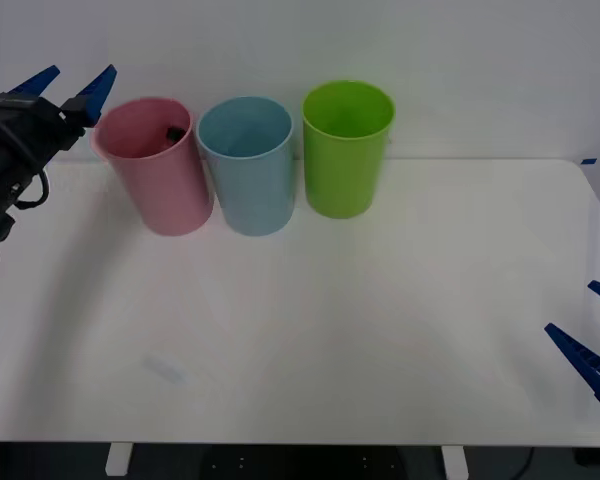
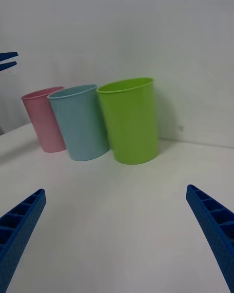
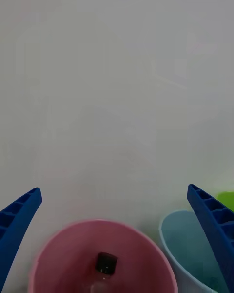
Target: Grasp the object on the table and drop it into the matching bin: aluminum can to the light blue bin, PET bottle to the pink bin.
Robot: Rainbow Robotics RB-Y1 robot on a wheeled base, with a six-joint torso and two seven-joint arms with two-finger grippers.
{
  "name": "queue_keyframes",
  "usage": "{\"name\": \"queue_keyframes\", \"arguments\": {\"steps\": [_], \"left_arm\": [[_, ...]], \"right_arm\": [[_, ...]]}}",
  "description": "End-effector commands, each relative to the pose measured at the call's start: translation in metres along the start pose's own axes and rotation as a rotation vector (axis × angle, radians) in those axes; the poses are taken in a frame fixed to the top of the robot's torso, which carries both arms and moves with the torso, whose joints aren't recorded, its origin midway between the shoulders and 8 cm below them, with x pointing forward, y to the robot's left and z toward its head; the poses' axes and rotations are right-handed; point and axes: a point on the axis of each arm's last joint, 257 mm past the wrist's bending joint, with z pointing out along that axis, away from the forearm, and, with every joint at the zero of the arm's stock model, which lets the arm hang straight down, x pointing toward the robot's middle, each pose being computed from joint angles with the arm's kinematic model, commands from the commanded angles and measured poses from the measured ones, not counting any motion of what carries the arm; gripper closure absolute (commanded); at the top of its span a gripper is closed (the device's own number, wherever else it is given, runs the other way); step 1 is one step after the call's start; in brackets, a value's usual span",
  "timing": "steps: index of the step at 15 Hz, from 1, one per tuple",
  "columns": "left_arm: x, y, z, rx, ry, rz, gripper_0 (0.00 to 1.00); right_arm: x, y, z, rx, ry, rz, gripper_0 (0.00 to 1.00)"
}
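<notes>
Bottle point(image 3: 106, 263) lies inside the pink bin point(image 1: 165, 180), black cap showing against the inner wall in the front view and from straight above in the left wrist view. Left gripper point(image 1: 68, 88) hangs just beside the pink bin's rim, on its outer side, fingers spread wide w/ nothing between them. Right gripper point(image 1: 592, 335) hovers well above the table at its near right corner, well apart from the bins, fingers also spread and empty.

Three bins stand in a row at the table's back edge: pink, then light blue bin point(image 1: 248, 170) touching or nearly touching it, then green bin point(image 1: 346, 150) just beside. Light blue bin looks empty from the front.

By the look of things the drop is made and the sort is correct: plastic bottle, pink bin. Task appears essentially done; only a pull-back of the left arm seems left.

Handling notes, as judgement: bottle is small and likely light, w/ thin clear walls that would flex under a hard squeeze and a smooth, somewhat slippery surface. Best hold would be across the body, mid-height, below the cap, w/ moderate pressure. Not fragile; a drop into a bin shouldn't harm it.
</notes>
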Motion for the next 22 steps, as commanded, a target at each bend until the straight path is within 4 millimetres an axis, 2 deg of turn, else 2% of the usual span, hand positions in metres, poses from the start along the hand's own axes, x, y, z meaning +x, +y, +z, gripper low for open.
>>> {"name": "queue_keyframes", "arguments": {"steps": [1,8,14,18,22], "left_arm": [[-0.003,0.011,-0.032,0.0,-0.005,-0.011,0.0],[0.0,0.03,-0.121,-0.026,0.026,0.027,0.0],[0.024,0.04,-0.198,-0.029,0.11,0.153,0.0],[0.043,0.045,-0.239,-0.043,0.17,0.224,0.0],[0.061,0.036,-0.266,-0.01,0.223,0.226,0.0]], "right_arm": [[0.0,0.0,0.0,0.0,0.0,0.0,0.0],[0.0,0.0,0.0,0.0,0.0,0.0,0.0],[0.0,0.0,0.0,0.0,0.0,0.0,0.0],[0.0,0.0,0.0,0.0,0.0,0.0,0.0],[0.0,0.0,0.0,0.0,0.0,0.0,0.0]]}}
